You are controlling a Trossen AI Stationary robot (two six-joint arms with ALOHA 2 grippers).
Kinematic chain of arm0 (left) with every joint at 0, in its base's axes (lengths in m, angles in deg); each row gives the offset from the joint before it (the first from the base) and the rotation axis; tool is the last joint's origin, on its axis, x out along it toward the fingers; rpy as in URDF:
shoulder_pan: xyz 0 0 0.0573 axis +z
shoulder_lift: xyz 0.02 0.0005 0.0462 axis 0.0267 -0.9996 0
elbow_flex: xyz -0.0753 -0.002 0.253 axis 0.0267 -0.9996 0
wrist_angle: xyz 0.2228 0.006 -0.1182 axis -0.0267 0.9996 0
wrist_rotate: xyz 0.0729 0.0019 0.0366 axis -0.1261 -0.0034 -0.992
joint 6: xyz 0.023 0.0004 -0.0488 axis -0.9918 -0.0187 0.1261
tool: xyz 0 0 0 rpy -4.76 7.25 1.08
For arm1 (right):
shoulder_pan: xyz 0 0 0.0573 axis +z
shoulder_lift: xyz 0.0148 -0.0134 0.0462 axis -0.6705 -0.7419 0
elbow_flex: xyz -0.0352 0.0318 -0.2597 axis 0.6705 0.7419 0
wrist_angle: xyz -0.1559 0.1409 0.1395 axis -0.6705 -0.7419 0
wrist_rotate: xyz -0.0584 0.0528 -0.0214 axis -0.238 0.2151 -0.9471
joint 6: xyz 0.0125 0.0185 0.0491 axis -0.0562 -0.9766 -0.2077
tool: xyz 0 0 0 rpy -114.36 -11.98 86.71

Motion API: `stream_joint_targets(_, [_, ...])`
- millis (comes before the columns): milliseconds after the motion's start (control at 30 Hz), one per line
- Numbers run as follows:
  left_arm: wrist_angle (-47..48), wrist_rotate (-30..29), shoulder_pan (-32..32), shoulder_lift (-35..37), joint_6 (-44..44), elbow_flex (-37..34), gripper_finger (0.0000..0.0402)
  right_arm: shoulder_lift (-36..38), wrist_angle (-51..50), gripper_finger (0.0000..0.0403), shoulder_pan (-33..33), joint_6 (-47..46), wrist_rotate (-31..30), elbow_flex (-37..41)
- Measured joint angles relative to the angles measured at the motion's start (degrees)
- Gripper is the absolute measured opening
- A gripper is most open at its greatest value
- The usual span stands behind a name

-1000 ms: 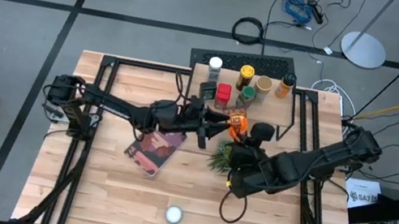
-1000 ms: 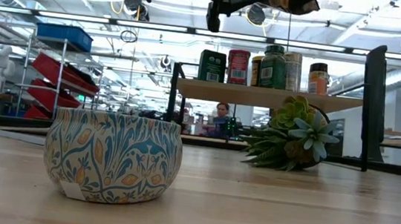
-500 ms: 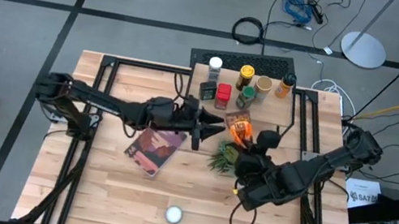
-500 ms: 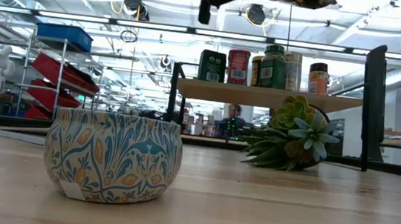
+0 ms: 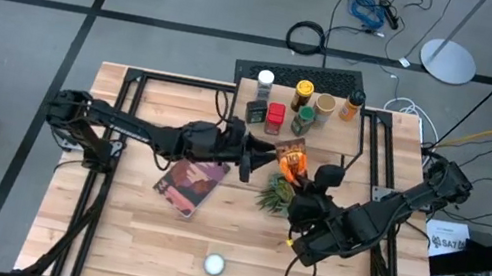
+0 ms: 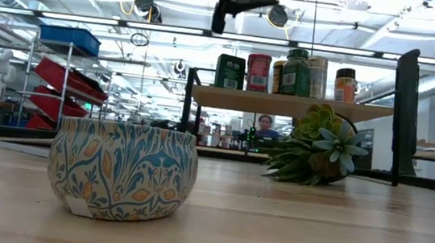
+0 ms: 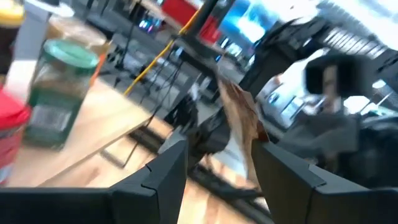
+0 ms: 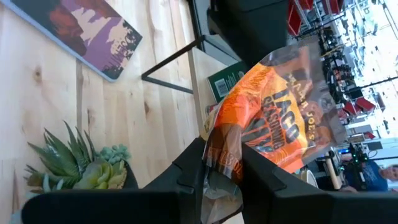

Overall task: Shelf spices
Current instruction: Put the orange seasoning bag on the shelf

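The flat orange packet (image 5: 292,155) hangs in the air just in front of the shelf (image 5: 332,121), with my right gripper (image 5: 306,177) shut on it. My left gripper (image 5: 259,157) stands open and level at the packet's left, and its wrist view shows the packet edge-on (image 7: 241,118) just beyond its fingers. Whether they touch I cannot tell. Several spice jars stand on the shelf, among them a green-topped one (image 5: 303,117), a red-topped one (image 5: 275,115) and a dark tin (image 5: 257,111). A round patterned tin (image 6: 122,168) sits on the table near its front edge. My right gripper pinches the packet's near end (image 8: 225,160) between its two fingers (image 8: 194,167). They come slanting down from the table's near right side. The packet reaches out past the fingertips toward the shelf, its printed face (image 8: 280,118) up, lifted clear of the table.
A green potted plant (image 5: 273,196) lies on the table under the two grippers. A maroon book (image 5: 190,185) lies to its left. The shelf's black frame (image 6: 403,117) rises at the right. A person (image 6: 265,126) shows in the room behind.
My right gripper has carried the packet a little toward the table's near edge, and in the low view the packet has slid almost out of the top. My left gripper has stayed open and tipped slightly.
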Motion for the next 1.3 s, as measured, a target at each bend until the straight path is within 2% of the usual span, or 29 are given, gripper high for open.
stream_joint_targets(233, [-2.3, -0.1, 0.1, -0.1, 0.0, 0.0, 0.0191, 0.0, 1.1, 0.0061, 0.0, 1.6, 0.0, 0.0])
stream_joint_targets(633, [-3.0, 3.0, -1.4, 0.2, -0.5, 0.0, 0.0191, 0.0, 0.6, 0.0061, 0.0, 1.4, -0.7, 0.0])
stream_joint_targets(867, [-2.9, 7.5, -2.1, 0.2, -0.2, 0.0, 0.0191, 0.0, 0.1, 0.0061, -0.1, 1.2, -1.2, 0.0])
stream_joint_targets(1033, [-2.4, 3.4, -2.5, 0.2, -0.5, 0.0, 0.0191, 0.0, 0.3, 0.0061, 0.0, 1.0, -1.2, 0.0])
stream_joint_targets(1200, [-5.9, 1.5, -1.7, 0.3, -1.7, 0.0, 0.0191, 0.0, 0.7, 0.0061, 0.0, 1.1, -1.2, 0.0])
stream_joint_targets(1300, [-3.9, 0.4, -1.2, 0.3, -1.7, 0.4, 0.0191, 0.0, 1.7, 0.0061, -0.1, 1.7, -1.2, 0.0])
